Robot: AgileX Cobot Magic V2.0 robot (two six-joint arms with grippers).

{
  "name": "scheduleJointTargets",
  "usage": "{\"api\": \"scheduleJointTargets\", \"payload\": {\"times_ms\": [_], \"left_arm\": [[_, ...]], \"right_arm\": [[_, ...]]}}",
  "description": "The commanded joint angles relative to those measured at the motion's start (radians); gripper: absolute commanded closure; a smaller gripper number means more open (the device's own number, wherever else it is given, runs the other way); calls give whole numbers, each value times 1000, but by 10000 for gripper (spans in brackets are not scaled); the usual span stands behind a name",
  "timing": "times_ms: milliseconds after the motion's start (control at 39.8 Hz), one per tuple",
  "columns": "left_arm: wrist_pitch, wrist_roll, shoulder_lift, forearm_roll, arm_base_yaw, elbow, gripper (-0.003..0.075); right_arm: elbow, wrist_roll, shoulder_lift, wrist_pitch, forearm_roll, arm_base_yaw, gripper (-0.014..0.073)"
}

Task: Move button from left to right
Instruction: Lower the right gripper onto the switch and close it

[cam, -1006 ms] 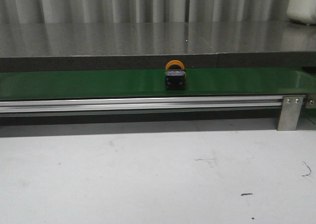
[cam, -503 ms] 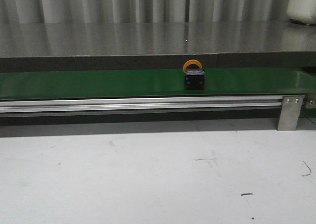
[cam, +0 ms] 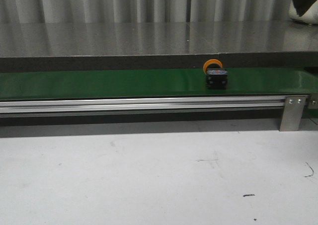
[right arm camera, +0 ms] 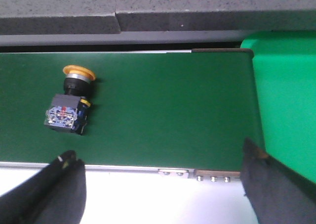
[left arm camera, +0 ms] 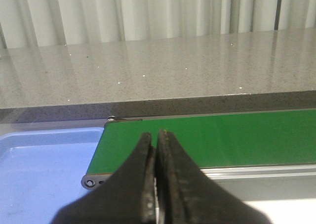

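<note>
My left fingers (left arm camera: 157,184) are pressed together, my right fingers (right arm camera: 163,184) spread wide above the green belt (right arm camera: 173,110), where the button (right arm camera: 69,105) lies, seemingly on its side.

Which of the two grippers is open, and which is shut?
The right gripper is open: its fingers stand wide apart above the green belt, near the button. The left gripper is shut, fingers pressed together.

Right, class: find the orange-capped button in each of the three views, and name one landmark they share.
Front view: the button lies on the green belt, right of centre.
Left wrist view: not in it.
Right wrist view: the button lies on its side on the belt.
Shared landmark: the green belt.
</note>
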Motion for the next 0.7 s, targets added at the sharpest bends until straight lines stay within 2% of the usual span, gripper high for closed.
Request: {"api": "scheduleJointTargets", "payload": {"times_ms": [0, 327, 679], "left_arm": [[-72, -9, 11, -10, -6, -26, 741], [-72, -9, 11, -10, -6, -26, 741], [-72, -9, 11, -10, -6, -26, 741]], "right_arm": [[-112, -4, 52, 1, 46, 3, -52], [-327, -33, 281, 106, 79, 49, -52], [-453, -37, 466, 190, 80, 58, -52]]}}
